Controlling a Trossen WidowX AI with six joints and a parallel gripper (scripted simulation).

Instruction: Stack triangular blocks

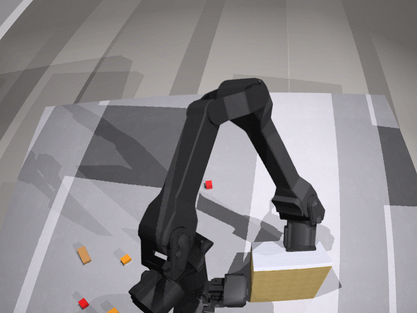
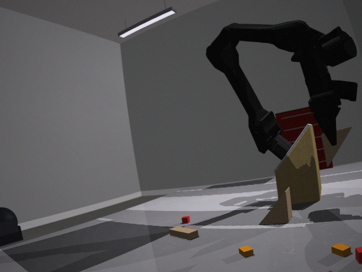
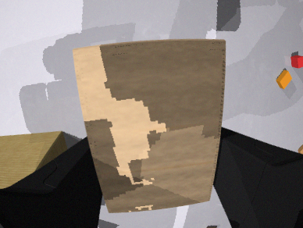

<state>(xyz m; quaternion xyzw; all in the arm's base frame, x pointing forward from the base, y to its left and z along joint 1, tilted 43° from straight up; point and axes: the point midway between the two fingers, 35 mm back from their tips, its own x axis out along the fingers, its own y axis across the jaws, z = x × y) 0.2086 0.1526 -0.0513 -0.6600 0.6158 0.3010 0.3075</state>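
At the far left of the exterior view a dark rounded object [image 2: 7, 225] is cut off by the frame. Next comes a small red cube [image 2: 185, 219] [image 1: 208, 184] on the desk [image 2: 122, 251] [image 1: 357, 161], with a tan bar [image 2: 183, 233] lying near it. An orange block [image 2: 245, 250] [image 1: 125, 259] sits to the right of that.

Then the standing triangular block [image 2: 282, 210] rests on the desk, its slope running down to the left and its upright side at the right. Behind it rises the yellow wooden mount [image 2: 298, 184] [image 1: 288, 284] [image 3: 29, 158] with a pale sloped top, and the black arm [image 2: 257, 33] [image 1: 190, 161] is fixed to that slope. A red panel [image 2: 295, 125] shows behind the mount.

Further right, the gripper [image 2: 334, 143] [image 3: 151, 133] points down, its jaws pinching the other triangular block [image 2: 342, 140] [image 3: 156, 117] from either side. That block is up in the air, well apart from the standing one, its sloped face turned down and to the right. The two slopes look roughly parallel, though the arm covers part of the upper piece, so I wouldn't swear to it.

At the right are a second orange block [image 2: 340, 249] and a red block [image 2: 358, 254] cut by the frame edge.
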